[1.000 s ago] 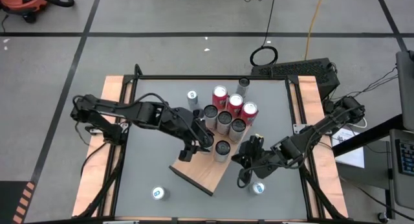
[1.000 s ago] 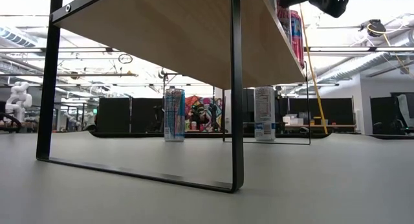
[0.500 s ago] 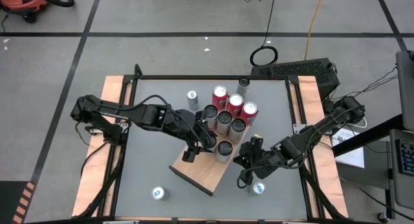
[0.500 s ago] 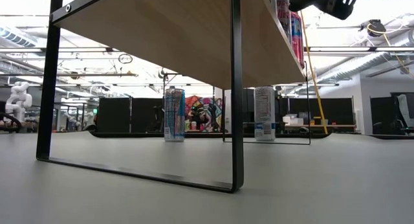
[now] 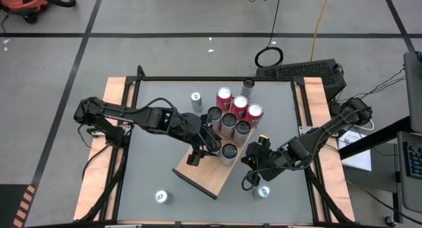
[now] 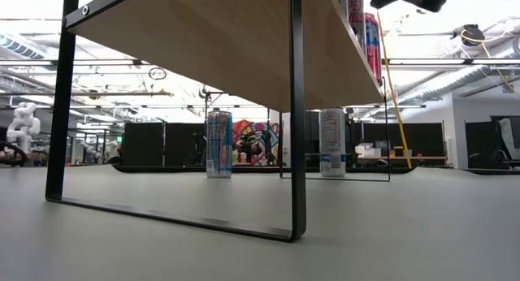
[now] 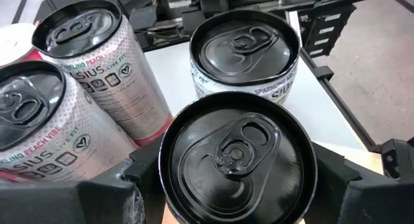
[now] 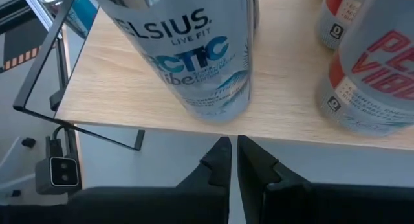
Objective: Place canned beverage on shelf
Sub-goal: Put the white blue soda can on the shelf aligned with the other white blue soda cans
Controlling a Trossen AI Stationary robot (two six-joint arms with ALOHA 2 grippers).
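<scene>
The shelf [image 5: 201, 175] is a light-brown board standing slantwise mid-table, with several cans grouped on its far end. A black-topped Celsius can [image 5: 227, 151] stands alone near the shelf's right edge. It fills the foreground of the left wrist view [image 7: 236, 159], and my left gripper [image 5: 221, 149] is shut on it. In the right wrist view the same can [image 8: 194, 62] stands with its base on the board. My right gripper [image 8: 233, 156] is shut and holds nothing. It hovers just off the shelf's right edge [image 5: 249, 163]. My left gripper pinches the can's upper wall just under the rim [image 7: 165, 185], with one finger [image 7: 123, 188] on each side. It comes from the table's left, slanting down. The can is upright, and its base [image 8: 213, 111] rests on the shelf board.
Red cans [image 5: 239, 103] and black-topped cans [image 5: 229, 120] crowd the shelf's far end, close beside the held can. Loose cans stand on the grey table at the far side [image 5: 196, 97] [image 5: 248, 85] and the near side [image 5: 161, 197] [image 5: 264, 190]. The shelf's black leg frame [image 6: 296, 151] stands on the table.
My left gripper has eased slightly down and toward the table's right, with the can still between its fingers. My right gripper has tipped a little and drawn slightly away from the shelf's edge, and it stays shut.
</scene>
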